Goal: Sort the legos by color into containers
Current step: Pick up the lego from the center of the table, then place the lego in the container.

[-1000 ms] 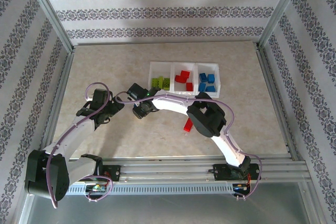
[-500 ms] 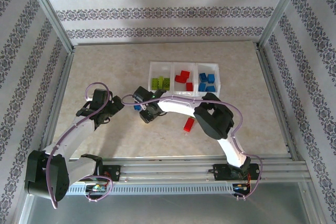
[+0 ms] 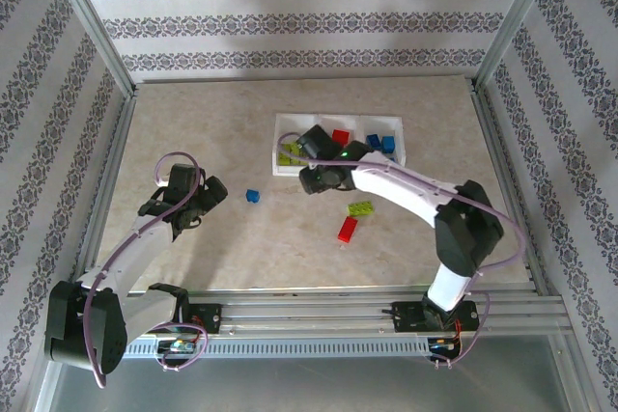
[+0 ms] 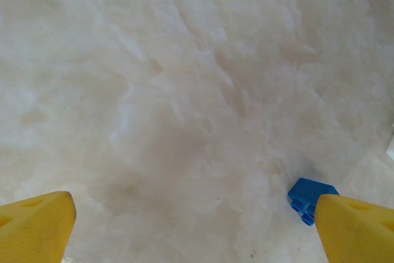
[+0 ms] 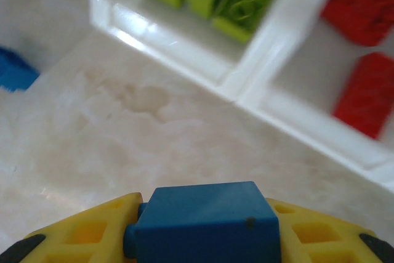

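Currently we list: right gripper (image 5: pixel 204 229), clamped on a blue brick (image 5: pixel 206 217), just in front of the tray (image 5: pixel 246 84), toward its left end. Left gripper (image 4: pixel 197 232), fingers wide apart and holding nothing, well off the tray's front-left corner. In front of the tray we count three pieces: loose blue brick (image 3: pixel 252 197), lime brick (image 3: pixel 362 207), red brick (image 3: pixel 347 230).

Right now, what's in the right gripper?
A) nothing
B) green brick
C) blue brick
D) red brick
C: the right wrist view shows a blue brick clamped between the yellow fingers of the right gripper.
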Action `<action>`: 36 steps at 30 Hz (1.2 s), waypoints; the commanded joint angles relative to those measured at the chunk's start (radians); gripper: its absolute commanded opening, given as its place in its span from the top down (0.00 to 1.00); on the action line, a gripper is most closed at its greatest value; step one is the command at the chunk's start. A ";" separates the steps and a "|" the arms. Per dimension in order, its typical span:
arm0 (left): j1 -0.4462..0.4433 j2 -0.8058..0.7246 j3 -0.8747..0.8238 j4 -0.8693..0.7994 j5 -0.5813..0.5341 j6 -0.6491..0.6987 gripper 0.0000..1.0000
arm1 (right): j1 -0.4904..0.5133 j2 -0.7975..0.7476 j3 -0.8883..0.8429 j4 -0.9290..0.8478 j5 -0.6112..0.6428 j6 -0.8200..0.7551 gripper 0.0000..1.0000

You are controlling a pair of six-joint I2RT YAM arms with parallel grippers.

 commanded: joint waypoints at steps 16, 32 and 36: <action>0.014 -0.012 -0.009 -0.020 0.016 0.000 0.00 | -0.471 0.033 0.071 0.033 -0.007 0.048 0.74; 0.014 -0.020 -0.009 -0.006 0.047 -0.004 0.00 | -0.503 0.297 0.295 0.034 0.047 0.003 0.67; 0.014 -0.017 -0.004 0.002 0.060 0.003 0.00 | -0.503 0.325 0.309 0.036 0.046 0.011 0.60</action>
